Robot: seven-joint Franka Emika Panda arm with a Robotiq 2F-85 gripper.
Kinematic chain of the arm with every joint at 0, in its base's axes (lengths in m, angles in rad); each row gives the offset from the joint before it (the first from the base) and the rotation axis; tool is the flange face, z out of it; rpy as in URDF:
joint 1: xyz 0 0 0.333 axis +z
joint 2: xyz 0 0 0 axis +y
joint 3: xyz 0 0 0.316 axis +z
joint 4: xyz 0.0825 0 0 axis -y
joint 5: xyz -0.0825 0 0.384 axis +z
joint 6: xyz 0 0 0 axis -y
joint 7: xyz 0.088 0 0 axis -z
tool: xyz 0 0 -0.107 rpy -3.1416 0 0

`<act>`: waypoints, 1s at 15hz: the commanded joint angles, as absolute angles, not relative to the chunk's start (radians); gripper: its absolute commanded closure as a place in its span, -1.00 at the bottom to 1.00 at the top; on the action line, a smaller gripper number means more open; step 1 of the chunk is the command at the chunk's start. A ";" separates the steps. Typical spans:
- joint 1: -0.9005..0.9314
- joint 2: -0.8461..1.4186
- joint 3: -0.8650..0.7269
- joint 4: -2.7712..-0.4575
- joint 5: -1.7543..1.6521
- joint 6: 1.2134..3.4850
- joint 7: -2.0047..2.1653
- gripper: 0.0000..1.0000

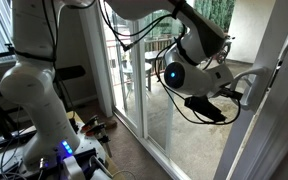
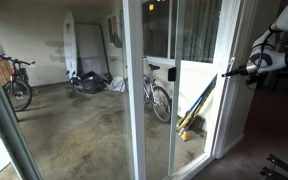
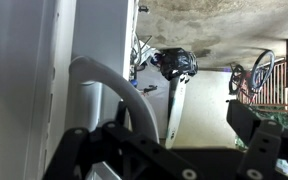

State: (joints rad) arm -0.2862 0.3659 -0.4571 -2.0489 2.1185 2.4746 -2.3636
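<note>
My gripper [image 1: 242,92] reaches out to the white frame of a sliding glass door [image 1: 269,100], right at its curved white handle [image 1: 256,80]. In the wrist view, which stands upside down, the handle [image 3: 106,80] arches up just inside the gripper's left finger, and the right finger [image 3: 250,125] stands far off to the right. The gripper [image 3: 164,135] is open, with a wide gap and nothing clamped. In an exterior view from indoors, the gripper [image 2: 232,70] points at the door's edge.
The white robot body [image 1: 34,90] stands indoors beside cables [image 1: 89,127] on its mounting table. Outside on the concrete patio are a white surfboard [image 2: 71,45], bicycles [image 2: 17,85] [image 2: 156,95] and leaning tools [image 2: 196,108]. A fixed glass pane [image 1: 179,125] is beside the arm.
</note>
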 commanded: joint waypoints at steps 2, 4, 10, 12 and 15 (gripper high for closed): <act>-0.279 0.319 -0.436 -2.118 2.146 2.462 -2.461 -1.00; -0.270 0.293 -0.430 -2.150 2.145 2.455 -2.503 -1.00; -0.258 0.212 -0.422 -2.272 2.154 2.430 -2.684 -1.00; -0.169 0.217 -0.525 -2.248 2.093 2.424 -2.610 -1.00; -0.116 0.194 -0.543 -2.284 2.085 2.404 -2.607 -1.00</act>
